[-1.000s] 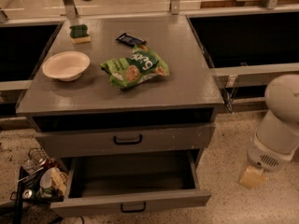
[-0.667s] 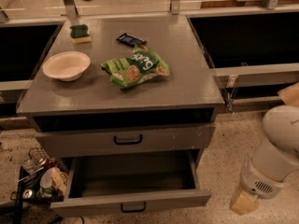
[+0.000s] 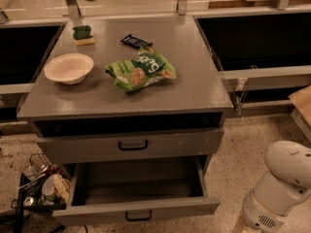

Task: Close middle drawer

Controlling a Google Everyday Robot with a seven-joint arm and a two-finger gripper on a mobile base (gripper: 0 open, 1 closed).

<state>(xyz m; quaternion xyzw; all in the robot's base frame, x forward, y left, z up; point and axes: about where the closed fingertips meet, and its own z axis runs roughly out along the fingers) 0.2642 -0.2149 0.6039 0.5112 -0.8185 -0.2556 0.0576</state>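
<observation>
The middle drawer (image 3: pixel 138 211) is pulled out at the bottom of the grey cabinet. It is wide and deep, with a low front panel and a small black handle (image 3: pixel 138 216), and its inside looks empty. The drawer above (image 3: pixel 131 147) is shut. My white arm (image 3: pixel 284 188) stands at the lower right, to the right of the open drawer and apart from it. My gripper (image 3: pixel 239 227) hangs under the arm at the bottom edge of the view, and only a tan sliver of it shows.
On the cabinet top (image 3: pixel 194 89) lie a white bowl (image 3: pixel 69 68), a green snack bag (image 3: pixel 141 71), a dark bar (image 3: pixel 136 41) and a green sponge (image 3: pixel 83 34). A wire basket of clutter (image 3: pixel 36 186) sits on the floor left of the drawer. Dark bins flank the cabinet.
My arm has dropped lower at the right of the cabinet, taking the gripper down to the bottom edge of the view. The drawer has not moved.
</observation>
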